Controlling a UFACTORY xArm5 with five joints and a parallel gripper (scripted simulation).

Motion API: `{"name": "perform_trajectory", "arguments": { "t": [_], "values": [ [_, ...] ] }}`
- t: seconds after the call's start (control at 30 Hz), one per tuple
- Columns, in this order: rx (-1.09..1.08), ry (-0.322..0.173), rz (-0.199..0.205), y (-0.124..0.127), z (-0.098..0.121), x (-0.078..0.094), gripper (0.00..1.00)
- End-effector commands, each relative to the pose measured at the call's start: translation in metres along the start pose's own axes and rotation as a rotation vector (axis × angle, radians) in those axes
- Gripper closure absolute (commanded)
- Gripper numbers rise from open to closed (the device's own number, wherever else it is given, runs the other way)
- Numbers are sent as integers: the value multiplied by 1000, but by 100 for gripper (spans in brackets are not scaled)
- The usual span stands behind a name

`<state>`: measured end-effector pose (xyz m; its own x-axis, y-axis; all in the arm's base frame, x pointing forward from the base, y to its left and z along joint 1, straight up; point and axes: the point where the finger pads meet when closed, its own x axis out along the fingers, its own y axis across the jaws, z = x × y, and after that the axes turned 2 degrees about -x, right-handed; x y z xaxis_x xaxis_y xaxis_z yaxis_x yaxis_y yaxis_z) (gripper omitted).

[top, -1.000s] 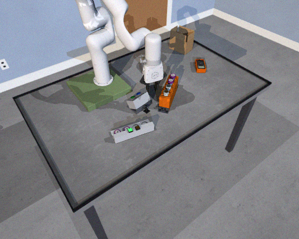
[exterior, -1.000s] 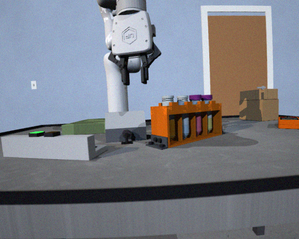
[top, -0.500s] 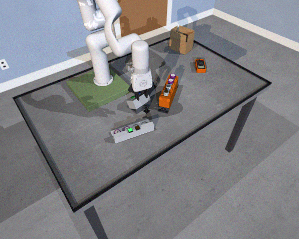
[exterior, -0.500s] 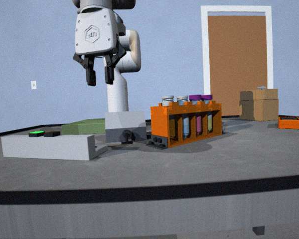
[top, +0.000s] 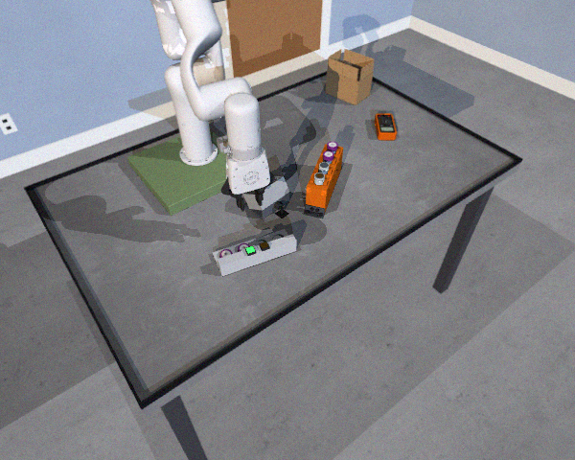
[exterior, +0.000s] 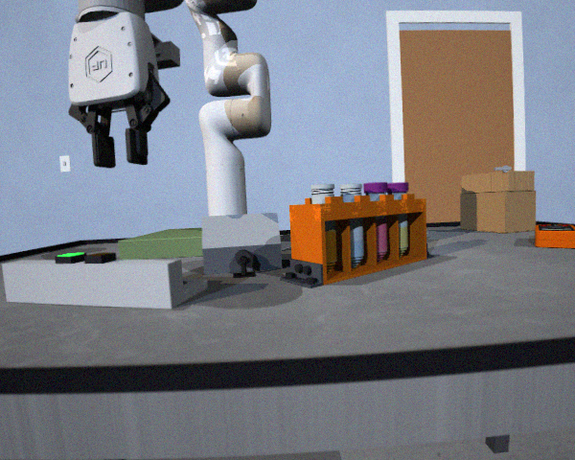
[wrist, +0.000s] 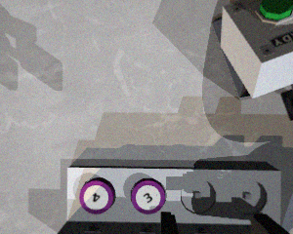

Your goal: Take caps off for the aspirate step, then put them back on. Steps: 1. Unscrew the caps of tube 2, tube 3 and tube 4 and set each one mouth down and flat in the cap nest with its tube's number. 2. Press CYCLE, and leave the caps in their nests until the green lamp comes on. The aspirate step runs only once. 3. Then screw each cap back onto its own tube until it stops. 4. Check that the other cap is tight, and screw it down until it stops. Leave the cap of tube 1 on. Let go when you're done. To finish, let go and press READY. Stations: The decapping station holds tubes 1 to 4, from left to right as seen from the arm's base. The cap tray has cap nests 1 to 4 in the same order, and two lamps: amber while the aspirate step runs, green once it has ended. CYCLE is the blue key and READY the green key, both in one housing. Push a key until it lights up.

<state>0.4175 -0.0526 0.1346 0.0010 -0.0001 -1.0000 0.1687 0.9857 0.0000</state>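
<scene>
My gripper [exterior: 114, 150] hangs high above the cap tray [exterior: 92, 282], half open with nothing between its fingers. In the wrist view the tray [wrist: 173, 195] lies below the fingertips. Purple-rimmed cap 4 [wrist: 97, 196] and cap 3 [wrist: 147, 196] sit in their nests, and the two nests to their right are empty. The green lamp [top: 250, 249] is lit. The orange rack [exterior: 356, 238] holds two tubes with purple caps [exterior: 386, 188] and two uncapped tubes [exterior: 336, 190]. The key housing [wrist: 264, 49] with the green READY key [wrist: 275, 7] stands between tray and rack.
A cardboard box [top: 350, 76] stands at the table's far edge and an orange meter [top: 385, 126] lies beyond the rack. The arm's base stands on a green mat [top: 176, 172]. The table has a raised black rim.
</scene>
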Motion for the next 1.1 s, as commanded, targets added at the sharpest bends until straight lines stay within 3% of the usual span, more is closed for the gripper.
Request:
{"name": "perform_trajectory", "arguments": {
  "t": [0.0, 0.4, 0.9, 0.97, 1.07],
  "values": [
    [-1, -1, 1, -32, 16, -1, 54],
    [-1, -1, 1, -35, 18, -1, 54],
    [-1, -1, 1, -35, 18, 74, 54],
    [-1, -1, 1, -35, 18, 74, 54],
    [-1, -1, 1, -35, 19, 89, 54]
  ]
}}
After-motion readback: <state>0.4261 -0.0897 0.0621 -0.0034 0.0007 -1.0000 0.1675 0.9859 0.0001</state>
